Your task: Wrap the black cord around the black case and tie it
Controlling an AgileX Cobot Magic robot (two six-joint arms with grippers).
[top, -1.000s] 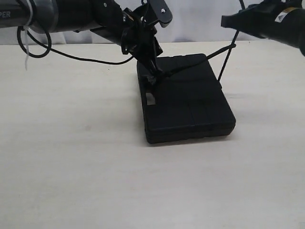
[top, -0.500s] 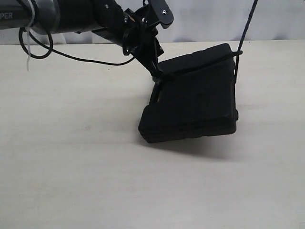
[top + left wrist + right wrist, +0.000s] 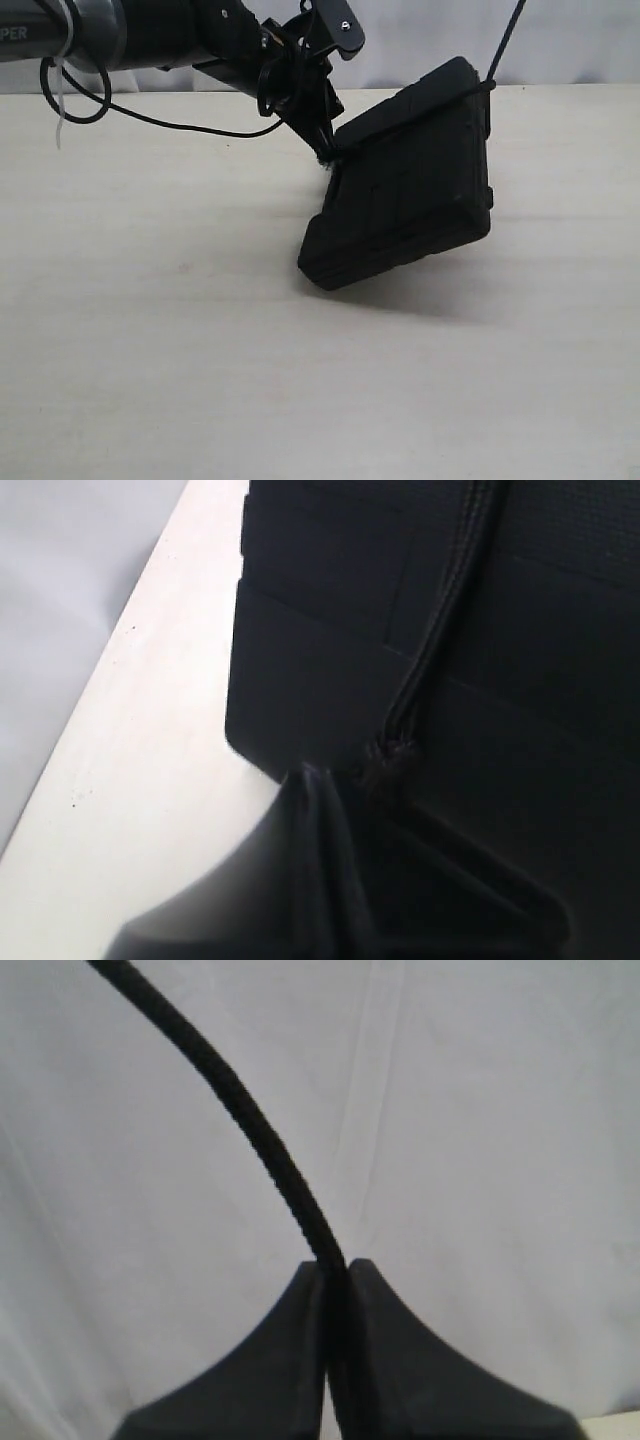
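Note:
The black case [image 3: 410,190] hangs tilted, its far right corner lifted and only its near left corner on the table. The black cord [image 3: 505,45] runs taut from that raised corner up out of the exterior view. My right gripper [image 3: 335,1265] does not show there; in its wrist view it is shut on the cord [image 3: 240,1110]. At the case's far left edge my left gripper [image 3: 325,152] is shut. In the left wrist view the cord [image 3: 450,590] crosses the case [image 3: 320,630], and its frayed knot lies at the shut left gripper [image 3: 318,780].
The pale table [image 3: 150,330] spreads wide in front and to the left of the case. A thin smooth cable [image 3: 180,125] trails from the left arm over the table's far side. A white cloth curtain hangs behind.
The right gripper has pulled the cord upward and left the exterior view. The case's right far side rose from flat to steeply tilted. The left gripper stayed put.

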